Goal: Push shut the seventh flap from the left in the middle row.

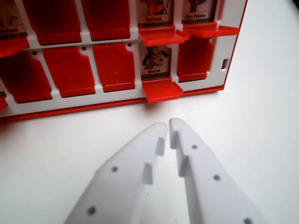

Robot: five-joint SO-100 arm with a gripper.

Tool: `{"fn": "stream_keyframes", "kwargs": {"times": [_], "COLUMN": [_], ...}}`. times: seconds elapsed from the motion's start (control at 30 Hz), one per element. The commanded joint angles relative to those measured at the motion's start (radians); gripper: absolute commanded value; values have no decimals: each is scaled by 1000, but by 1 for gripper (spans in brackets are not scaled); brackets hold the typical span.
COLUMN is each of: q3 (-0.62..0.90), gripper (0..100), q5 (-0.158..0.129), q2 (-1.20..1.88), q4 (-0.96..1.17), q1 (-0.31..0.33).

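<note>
The white table [261,116] fills most of the wrist view. On it lies the red and white board [117,100], with rows of flaps. The white gripper [168,125] sits low in the view, empty, its tips nearly touching. Just past them an open flap [161,91] sticks out under the "Mouton" card [154,60]. Three more open flaps [187,33] stick out one row above.

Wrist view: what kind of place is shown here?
Probably a tabletop play or test setup: a red-and-white plastic flap game board with animal picture cards lies on a plain white table, near the white plastic pincer.
</note>
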Motion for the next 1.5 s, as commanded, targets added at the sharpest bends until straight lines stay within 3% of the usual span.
{"fn": "stream_keyframes", "kwargs": {"times": [0.0,0.4,0.57,1.27,1.47], "q3": [-137,-199,-264,-546,-673], "gripper": [0,0,0,0,0], "q5": [0,3,15,8,32], "q2": [-25,-173,-244,-486,-526], "q4": [-28,-78,-80,-72,-40], "q1": [9,9,2,0,-12]}}
